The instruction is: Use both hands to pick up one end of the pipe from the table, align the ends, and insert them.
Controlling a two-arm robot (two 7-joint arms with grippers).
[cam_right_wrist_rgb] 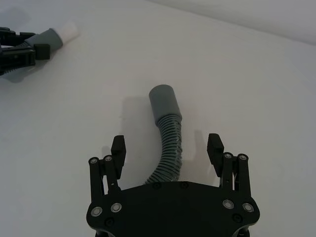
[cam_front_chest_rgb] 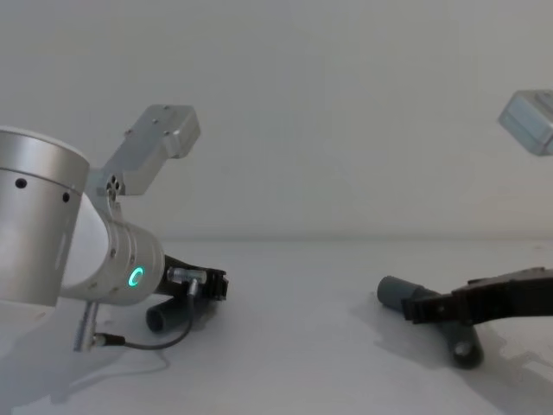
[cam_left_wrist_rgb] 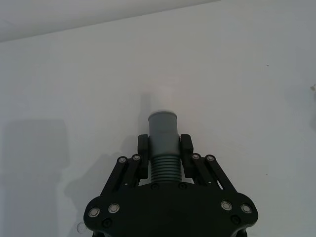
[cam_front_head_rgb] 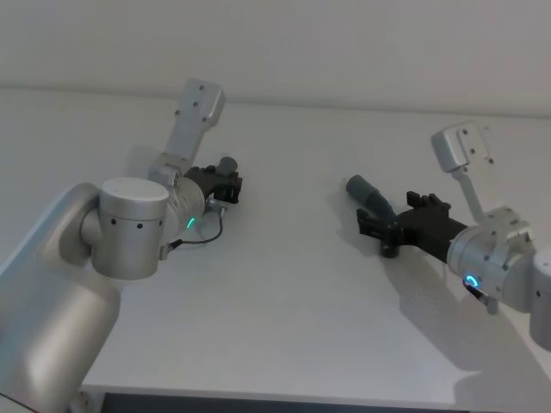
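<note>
Toward the far left of the table [cam_front_head_rgb: 284, 301], the left gripper [cam_left_wrist_rgb: 163, 148] is clamped on the short tube [cam_left_wrist_rgb: 163, 129], whose white tip [cam_left_wrist_rgb: 161, 101] points outward. Near the right edge, the right gripper [cam_right_wrist_rgb: 167, 145] sits open astride the curved hose [cam_right_wrist_rgb: 170, 153], which lies on the table, with its fingers [cam_right_wrist_rgb: 118, 148] clear of it.

Dim, greyish light; soft grey shadows.

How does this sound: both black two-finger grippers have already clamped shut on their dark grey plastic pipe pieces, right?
Not both. The left gripper is clamped shut on the short straight dark grey tube with the white tip, but the right gripper is open: the right wrist view shows its fingers standing apart on either side of the curved ribbed grey hose, not touching it.
</note>
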